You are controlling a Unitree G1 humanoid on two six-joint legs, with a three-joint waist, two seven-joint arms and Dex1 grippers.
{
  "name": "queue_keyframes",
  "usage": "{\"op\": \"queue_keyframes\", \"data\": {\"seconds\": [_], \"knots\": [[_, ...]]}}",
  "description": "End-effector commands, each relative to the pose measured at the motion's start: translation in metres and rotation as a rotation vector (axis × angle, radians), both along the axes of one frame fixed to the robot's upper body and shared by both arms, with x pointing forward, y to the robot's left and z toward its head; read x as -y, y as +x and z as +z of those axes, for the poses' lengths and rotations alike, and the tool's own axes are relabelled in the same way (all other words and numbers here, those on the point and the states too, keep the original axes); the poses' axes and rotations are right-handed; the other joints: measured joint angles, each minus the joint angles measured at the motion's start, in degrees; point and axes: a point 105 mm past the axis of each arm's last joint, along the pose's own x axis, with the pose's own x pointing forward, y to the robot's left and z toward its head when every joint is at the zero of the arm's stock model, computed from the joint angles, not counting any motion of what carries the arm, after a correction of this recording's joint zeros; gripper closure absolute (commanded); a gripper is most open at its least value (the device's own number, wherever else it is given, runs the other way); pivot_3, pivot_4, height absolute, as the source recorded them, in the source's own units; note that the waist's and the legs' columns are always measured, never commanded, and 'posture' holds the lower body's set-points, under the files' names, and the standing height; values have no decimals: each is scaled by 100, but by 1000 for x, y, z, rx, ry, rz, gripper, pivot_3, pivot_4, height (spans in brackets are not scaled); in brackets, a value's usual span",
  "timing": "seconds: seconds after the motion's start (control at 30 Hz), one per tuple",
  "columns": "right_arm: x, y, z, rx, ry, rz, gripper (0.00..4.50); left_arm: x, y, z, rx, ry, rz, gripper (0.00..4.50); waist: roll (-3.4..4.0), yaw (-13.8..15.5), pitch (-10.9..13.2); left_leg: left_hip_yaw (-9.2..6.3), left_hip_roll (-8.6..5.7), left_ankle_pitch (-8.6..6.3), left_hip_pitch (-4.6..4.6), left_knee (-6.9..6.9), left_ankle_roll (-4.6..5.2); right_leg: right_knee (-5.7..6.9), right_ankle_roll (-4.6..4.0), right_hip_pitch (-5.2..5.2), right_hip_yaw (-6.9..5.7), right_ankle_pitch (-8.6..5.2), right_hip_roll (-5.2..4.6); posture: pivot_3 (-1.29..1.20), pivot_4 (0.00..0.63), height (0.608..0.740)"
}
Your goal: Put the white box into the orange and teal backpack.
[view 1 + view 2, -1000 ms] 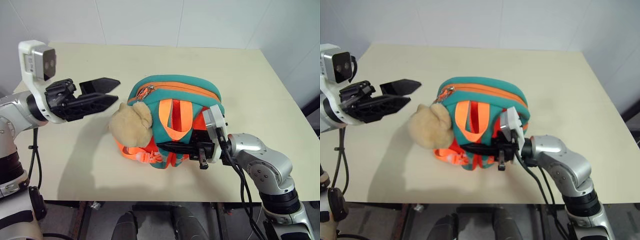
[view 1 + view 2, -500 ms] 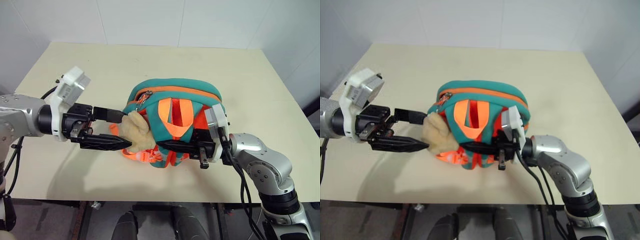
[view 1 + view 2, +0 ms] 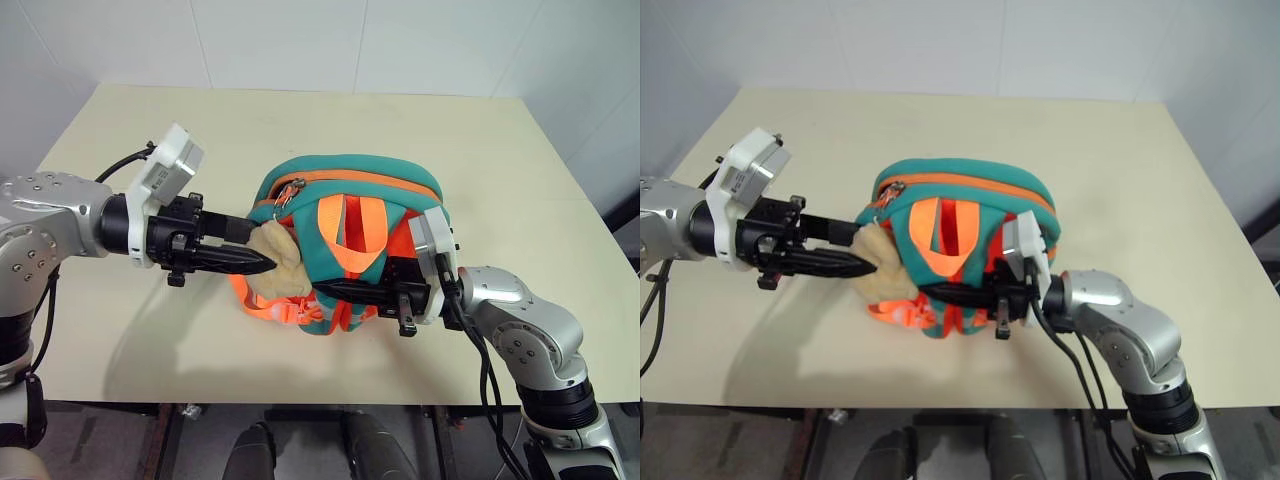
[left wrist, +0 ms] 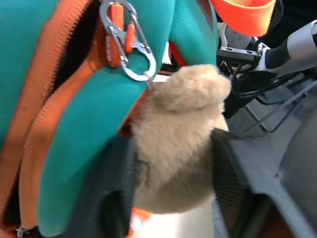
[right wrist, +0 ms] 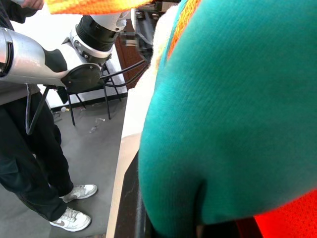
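The orange and teal backpack [image 3: 352, 188] stands in the middle of the table with its orange straps toward me. A beige plush piece [image 3: 287, 268] hangs from a metal clip [image 4: 132, 45] at its zipper end. My left gripper [image 3: 262, 262] reaches in from the left and is closing on that plush piece, which the left wrist view shows between the two dark fingers [image 4: 229, 174]. My right gripper [image 3: 338, 291] is shut on the backpack's lower front, with teal fabric [image 5: 237, 114] bulging over its finger. The white box is hidden or out of view.
The cream table [image 3: 500, 160] has bare surface on all sides of the backpack, and a white wall runs behind it. A person's legs [image 5: 34, 163] stand on the floor beside the table, seen in the right wrist view.
My left gripper came in from the left with its fingers wide, sank to the plush piece and began to close on it. The right gripper and the backpack kept still.
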Motion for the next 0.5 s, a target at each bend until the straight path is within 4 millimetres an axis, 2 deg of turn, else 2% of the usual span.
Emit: {"op": "queue_keyframes", "data": {"seconds": [0.03, 0.2, 0.3, 0.4, 0.5], "knots": [[-1, -5, 14, 69, 38, 5, 4497, 6, -2, 3, 32, 4, -37, 3446, 0, 3, 0, 0, 0, 0, 0, 0, 0, 0, 0, 0, 0, 0, 0, 0, 150, 740], [0, -4, 15, 68, 42, -3, 4497, 6, -2, 5, 39, 4, -45, 4395, 0, 5, 0, 0, 0, 0, 0, 3, 0, 1, 1, 0, 0, 1, 0, 0, 150, 740], [2, -5, 14, 69, 47, -9, 4497, 1, -3, 14, 65, -7, -40, 4452, 0, 4, 0, 0, 0, 0, 0, 2, 0, 1, 1, 0, 0, 1, 0, 0, 150, 740], [6, -4, 16, 67, 74, -18, 4497, -8, 0, 31, 117, -41, -22, 4454, -1, 5, 0, 0, 0, 0, -1, 2, 0, 1, 1, 0, 0, 1, 0, 0, 150, 740], [11, -6, 15, 83, 101, -19, 4497, -18, 4, 38, 141, -28, -3, 4455, 0, 2, 0, -1, 0, 0, -1, 2, 0, 0, 1, 0, 0, 0, 0, 0, 150, 740]]}}
